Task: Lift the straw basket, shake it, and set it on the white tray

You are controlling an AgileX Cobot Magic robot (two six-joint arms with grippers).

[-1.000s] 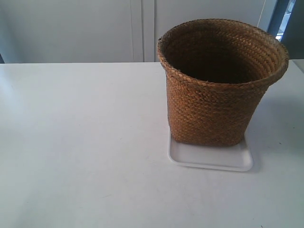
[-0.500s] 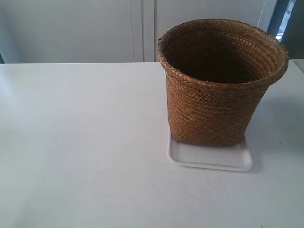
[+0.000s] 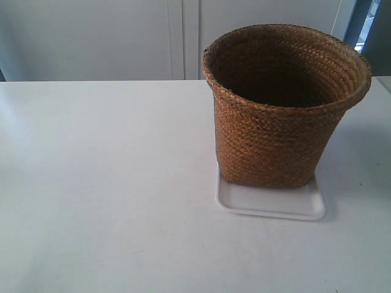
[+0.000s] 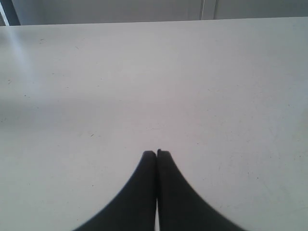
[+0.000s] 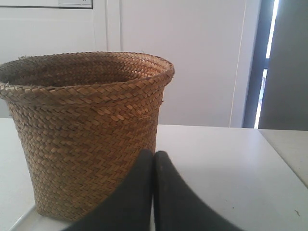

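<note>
The straw basket (image 3: 278,116) stands upright on the white tray (image 3: 272,202), toward the exterior view's right; no arm shows in that view. In the right wrist view the same straw basket (image 5: 86,130) fills one side, with a corner of the white tray (image 5: 21,222) under it. My right gripper (image 5: 154,153) is shut and empty, a short way off the basket's wall. My left gripper (image 4: 156,153) is shut too, over bare white table, with nothing between its fingers. The basket's inside looks empty.
The white table (image 3: 104,183) spreads wide around the tray. White cabinet doors (image 3: 177,36) stand behind the table's far edge. A dark doorway gap (image 5: 269,62) shows beyond the table in the right wrist view.
</note>
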